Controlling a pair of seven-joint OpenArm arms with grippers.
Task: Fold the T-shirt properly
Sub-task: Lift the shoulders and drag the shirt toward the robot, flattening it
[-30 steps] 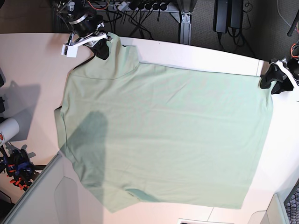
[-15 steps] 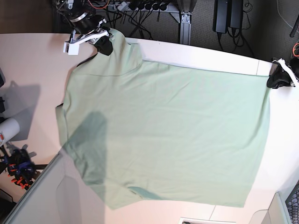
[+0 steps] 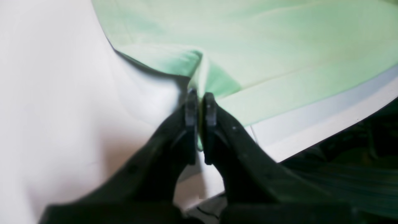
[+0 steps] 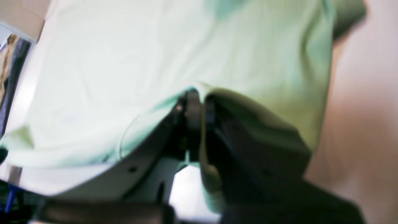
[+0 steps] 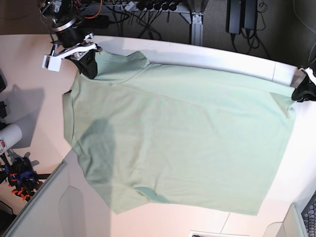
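Mint-green T-shirt (image 5: 177, 143) is hanging from both pinching grippers, left gripper (image 3: 199, 104) and right gripper (image 4: 199, 102), along the table's (image 5: 29, 64) far edge; thin corner pinches are risking slipping.

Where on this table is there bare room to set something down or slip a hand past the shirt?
Bare table lies left of the T-shirt, between its sleeve and the white cup. A narrow strip runs between the shirt's far edge and the table's back edge. The far corners are crowded: the right gripper and left gripper pinch the shirt there.
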